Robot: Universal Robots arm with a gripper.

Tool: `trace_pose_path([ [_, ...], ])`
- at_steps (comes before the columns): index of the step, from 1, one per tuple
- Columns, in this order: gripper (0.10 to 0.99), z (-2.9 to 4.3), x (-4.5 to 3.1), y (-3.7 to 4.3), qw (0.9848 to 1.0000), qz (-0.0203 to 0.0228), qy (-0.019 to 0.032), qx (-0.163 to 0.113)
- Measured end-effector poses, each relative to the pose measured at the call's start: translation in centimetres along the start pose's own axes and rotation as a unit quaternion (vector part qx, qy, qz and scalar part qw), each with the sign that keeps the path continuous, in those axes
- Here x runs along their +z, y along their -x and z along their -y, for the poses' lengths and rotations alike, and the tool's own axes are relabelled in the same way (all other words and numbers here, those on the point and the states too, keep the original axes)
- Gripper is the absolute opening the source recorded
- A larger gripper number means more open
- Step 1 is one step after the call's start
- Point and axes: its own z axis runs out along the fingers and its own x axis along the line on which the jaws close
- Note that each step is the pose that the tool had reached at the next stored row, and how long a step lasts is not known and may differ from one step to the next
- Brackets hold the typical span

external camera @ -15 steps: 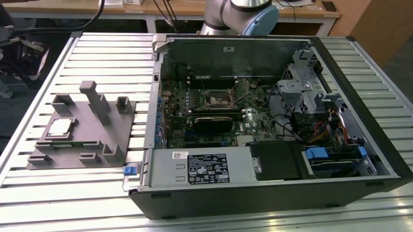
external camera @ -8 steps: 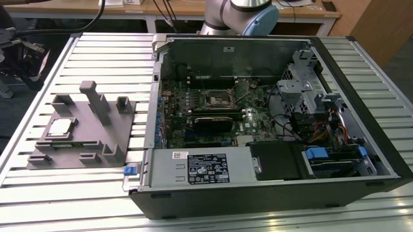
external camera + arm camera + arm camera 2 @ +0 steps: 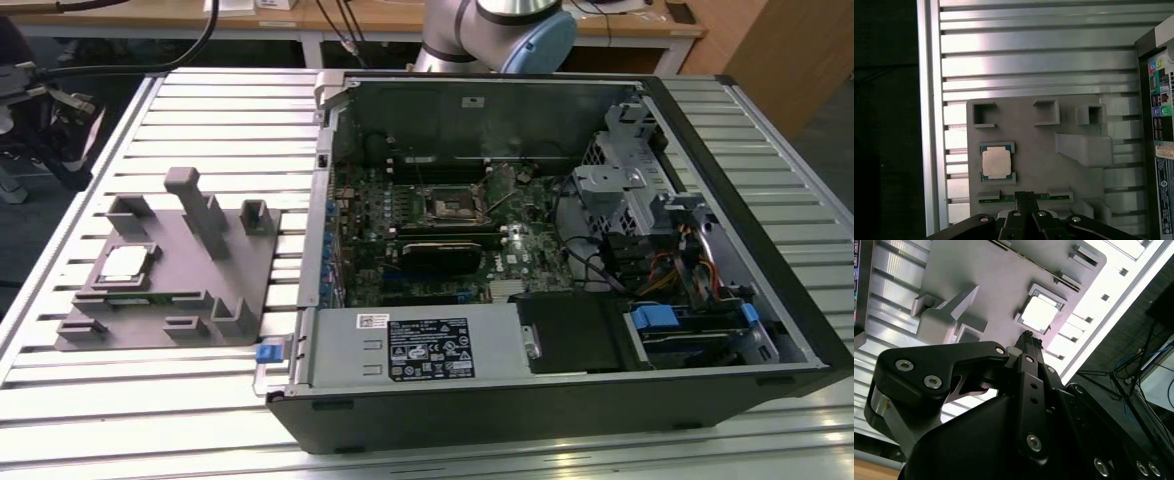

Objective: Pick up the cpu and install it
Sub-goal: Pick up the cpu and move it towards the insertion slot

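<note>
While the cpu sits in the grey holder at the exterior view's left, the gripper above, clenched and empty, points down beside it, not at it.

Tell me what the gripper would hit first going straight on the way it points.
Likely the grey holder, at its edge beside the cpu, not the cpu itself; depth is unclear.

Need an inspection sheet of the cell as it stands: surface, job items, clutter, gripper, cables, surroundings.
Surface: slatted metal table carrying a grey holder and an open PC case.
Job's things: cpu sits in a holder pocket; socket is inside the case.
Clutter: nothing seen.
Grippers: gripper over the holder, clear of the cpu, jaws shut, empty.
Cables: black cable off the table's corner; wires in the case.
Surroundings: wooden bench behind.
</note>
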Motion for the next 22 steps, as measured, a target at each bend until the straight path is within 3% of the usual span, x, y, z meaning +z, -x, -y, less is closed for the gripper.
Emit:
trace_pose_path([
  [22,0.106,0.09,1.67,-0.04,1.0000,0.0000,-0.0002,0.000],
])
